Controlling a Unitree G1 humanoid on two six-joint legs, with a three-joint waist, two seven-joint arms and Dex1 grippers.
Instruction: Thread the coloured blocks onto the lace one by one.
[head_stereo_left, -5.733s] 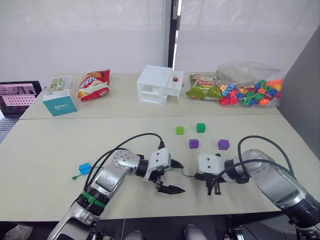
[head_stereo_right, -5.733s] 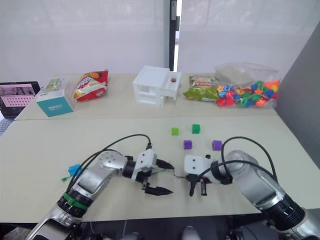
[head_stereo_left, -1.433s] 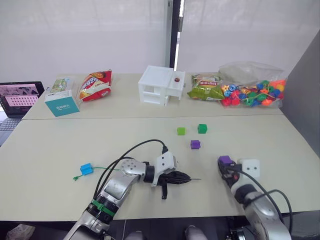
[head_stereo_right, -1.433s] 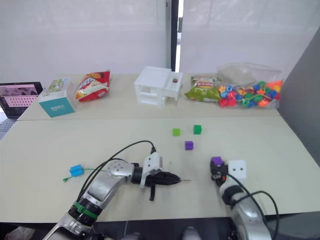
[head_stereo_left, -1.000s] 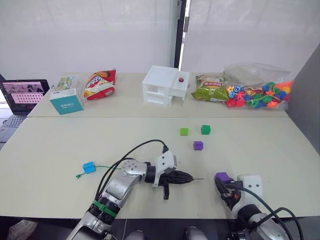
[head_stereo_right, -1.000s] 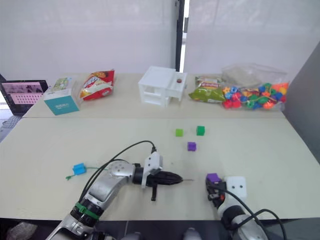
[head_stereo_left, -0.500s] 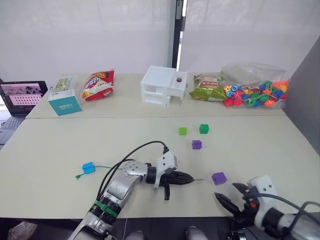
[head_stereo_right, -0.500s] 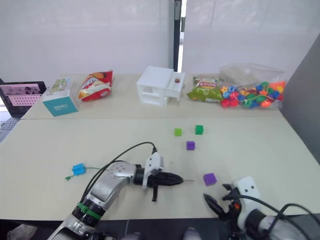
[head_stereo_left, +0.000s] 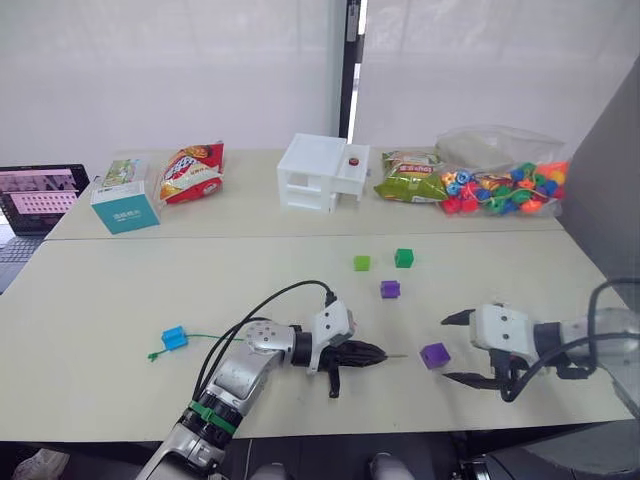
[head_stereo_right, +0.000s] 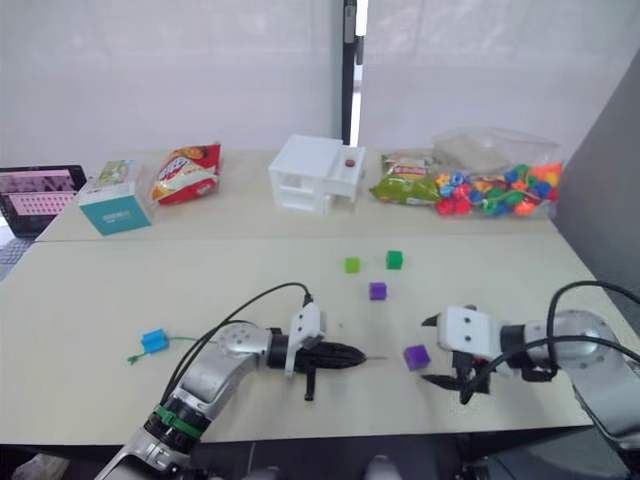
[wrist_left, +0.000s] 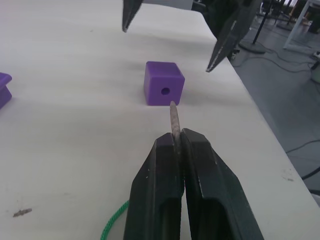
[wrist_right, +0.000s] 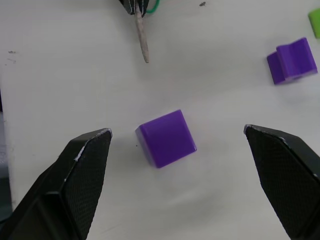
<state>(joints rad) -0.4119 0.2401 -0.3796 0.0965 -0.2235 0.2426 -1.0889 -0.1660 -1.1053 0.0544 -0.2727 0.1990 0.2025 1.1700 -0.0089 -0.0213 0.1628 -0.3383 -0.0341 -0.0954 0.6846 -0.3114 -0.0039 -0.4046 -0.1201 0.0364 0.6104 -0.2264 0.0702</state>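
Bench (head_stereo_left: 120, 290) holds five cubes: two purple, one light green (head_stereo_left: 361, 262), one dark green (head_stereo_left: 403, 257), one blue (head_stereo_left: 174, 337) already on lace (head_stereo_left: 215, 336) far left. Right gripper (head_stereo_left: 462, 349) jaws wide apart, straddling near purple cube (head_stereo_left: 434, 355), not touching. Left gripper (head_stereo_left: 372, 353) jaws together, clamped on lace needle tip (wrist_left: 173, 116), aimed at cube's hole. Risk, my guess: uneven closing twists cube, hole swings off needle line; loose cube shoved away by tip. Second purple cube (head_stereo_left: 390, 289) farther back.

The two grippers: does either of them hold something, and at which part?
The left gripper pinches the lace just behind its stiff tip. The right gripper is open around a purple block, touching nothing.
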